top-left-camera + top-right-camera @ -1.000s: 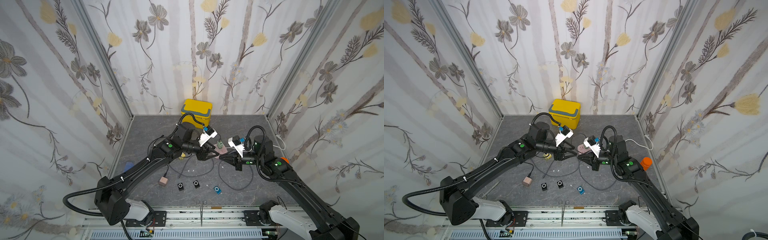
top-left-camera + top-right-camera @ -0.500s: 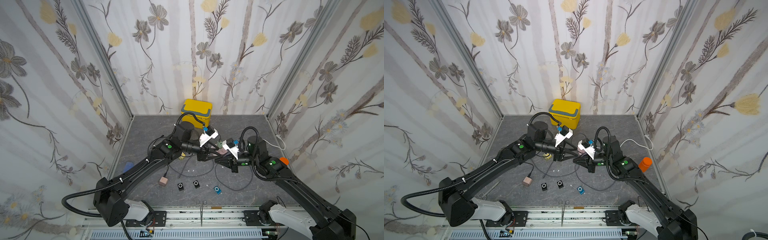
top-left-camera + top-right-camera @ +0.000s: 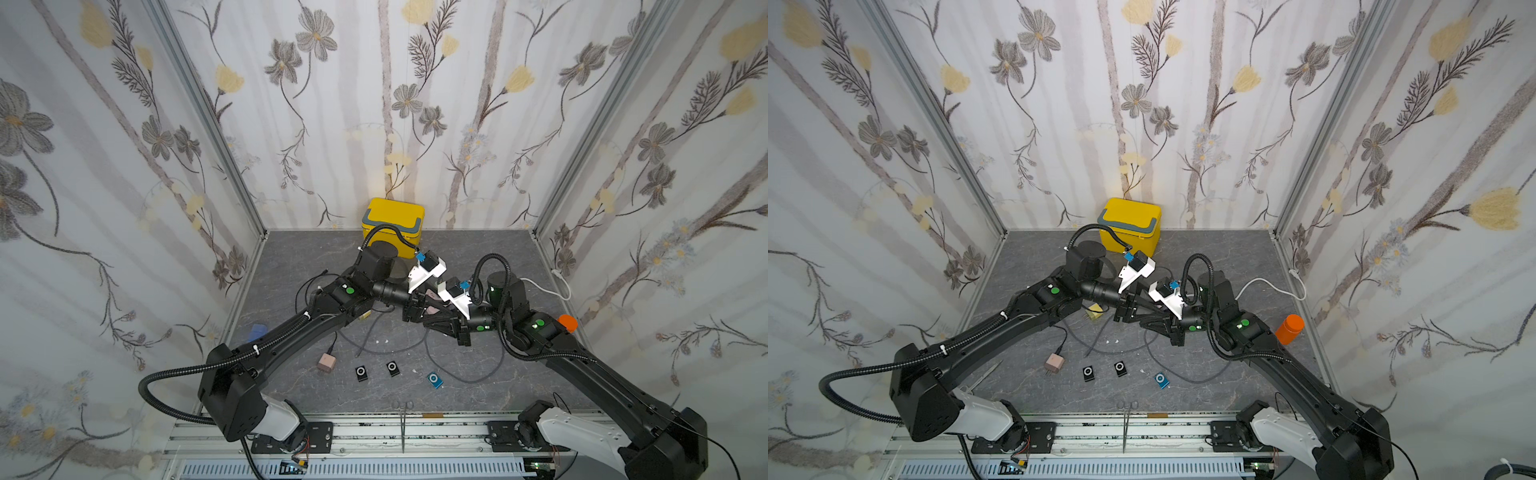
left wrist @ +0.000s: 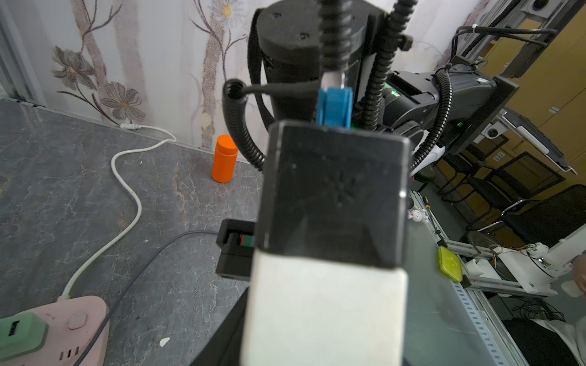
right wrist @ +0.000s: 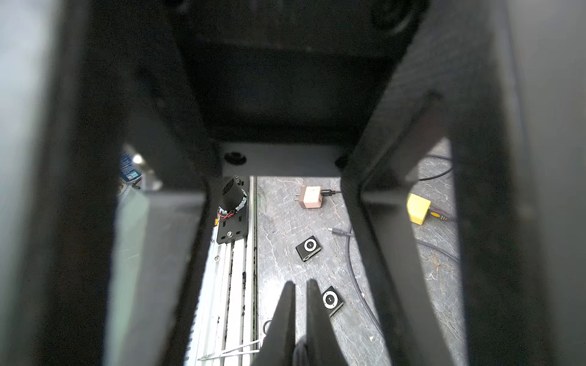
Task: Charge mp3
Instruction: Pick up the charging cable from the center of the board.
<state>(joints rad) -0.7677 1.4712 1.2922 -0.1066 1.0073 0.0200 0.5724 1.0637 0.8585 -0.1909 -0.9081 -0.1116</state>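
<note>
Top views: black square plastic mp3 player (image 3: 361, 372), black twin (image 3: 392, 368) beside it and blue mp3 player (image 3: 1160, 380) lie on grey marbled table (image 3: 291, 257), clear of both arms; left gripper (image 3: 415, 309) opening: cannot tell; left wrist: black-and-white camera box (image 4: 333, 196) blocks view; right wrist: right gripper (image 5: 299, 283) fingers nearly together.

Yellow box (image 3: 392, 218) with a grey handle sits right at the back wall, in both top views. Over on the right edge of the grey table (image 3: 291, 257), an orange bottle (image 3: 1289, 329) stands upright, lid on. Down front, metal scissors (image 3: 403, 419) lie across the rail at the table's edge. A small blue object (image 3: 257, 331) rests by the left wall, too blurred to name.
</note>
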